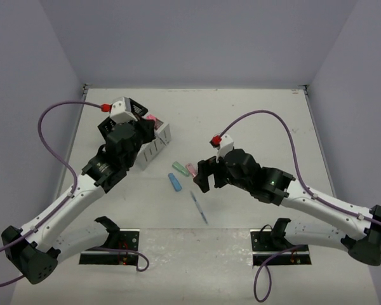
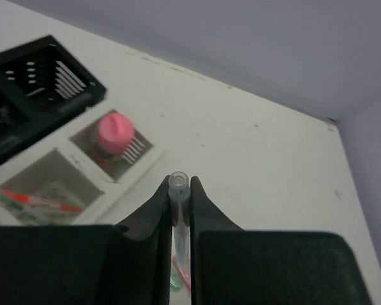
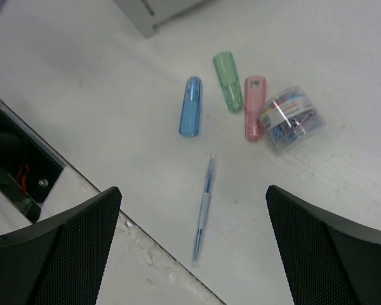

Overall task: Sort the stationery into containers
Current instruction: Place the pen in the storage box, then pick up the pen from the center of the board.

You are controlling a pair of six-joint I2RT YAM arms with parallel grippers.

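The left tool [image 2: 179,190] is pinched narrow on a thin pen [image 2: 178,180], whose clear round end pokes up between its 2 fingertips. In the left wrist view it hangs by the edge of the white organiser box [image 2: 124,184]. A pink-capped bottle [image 2: 115,132] stands in 1 compartment of that box. An orange pen [image 2: 38,202] lies in the other compartment among blurred thin things that I cannot tell apart. The black organiser box [image 2: 47,67] sits just beside the white one, on its far side.

The right tool [image 3: 192,197] is spread wide and holds nothing, above the loose items on the desk [image 1: 260,108]. Below it lie 3 short sticks: a blue stick [image 3: 190,107], a green stick [image 3: 227,81] and a pink stick [image 3: 254,108]. The green and pink ones lie close together and the blue one lies a little apart. A small clear tub [image 3: 291,117] of coloured clips lies just beside the pink stick. A blue-grey pen [image 3: 203,213] lies flat on the desk, nearer the arm bases than the sticks and apart from them, between the open fingers in the right wrist view
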